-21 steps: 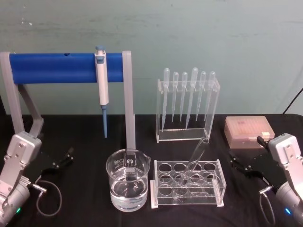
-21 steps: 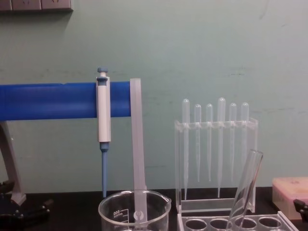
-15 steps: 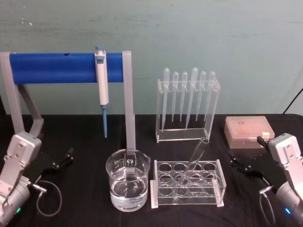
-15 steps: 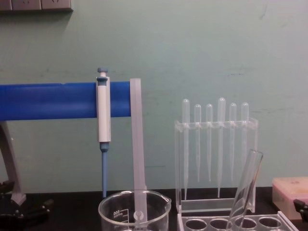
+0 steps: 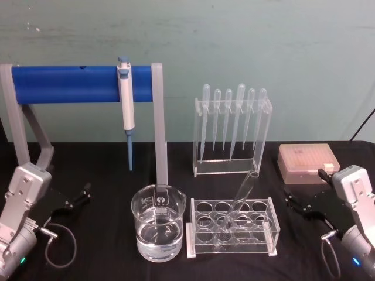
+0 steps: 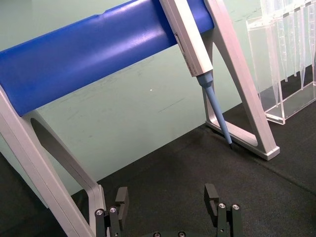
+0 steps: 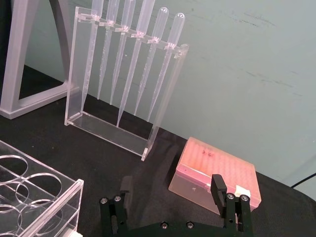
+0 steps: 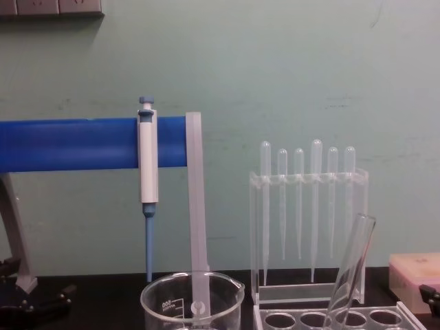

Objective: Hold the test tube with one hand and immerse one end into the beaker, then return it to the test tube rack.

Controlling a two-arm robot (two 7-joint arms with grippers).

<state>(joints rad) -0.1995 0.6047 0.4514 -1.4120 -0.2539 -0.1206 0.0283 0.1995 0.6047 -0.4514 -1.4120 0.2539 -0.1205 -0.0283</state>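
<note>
**While both grippers rest open at the sides, the test tube leans in its rack**

Seen from the robot's head, a clear plastic rack with two rows of round holes (image 5: 258, 241) stands on a black tabletop (image 5: 105, 158). It is the landmark for all that follows.

A clear glass test tube with a round bottom and rimmed mouth (image 5: 240, 202) stands tilted in a hole near the rack's middle. Its bottom rests inside the rack, and its mouth leans up towards the rack's back right. Nothing grips it.

Just beside the rack's left end stands a wide clear glass beaker with a pouring spout and white printed marks (image 5: 158, 228). Clear liquid fills its lower part.

Well to the left of the rack, the black two-finger left gripper (image 5: 79, 196) lies low over the tabletop. Its fingers are spread apart and hold nothing. To the right of the rack, the black two-finger right gripper (image 5: 295, 202) sits the same way, fingers spread and empty.

Behind the rack stands a clear plastic stand hung with six thin bulb-topped pipettes (image 5: 232, 134). Behind and to the left of the rack, a white pipettor with a blue tip (image 5: 125, 105) hangs from a blue bar on grey legs (image 5: 82, 84). Behind and to the right of the rack sits a pink lidded box (image 5: 309, 163).
</note>
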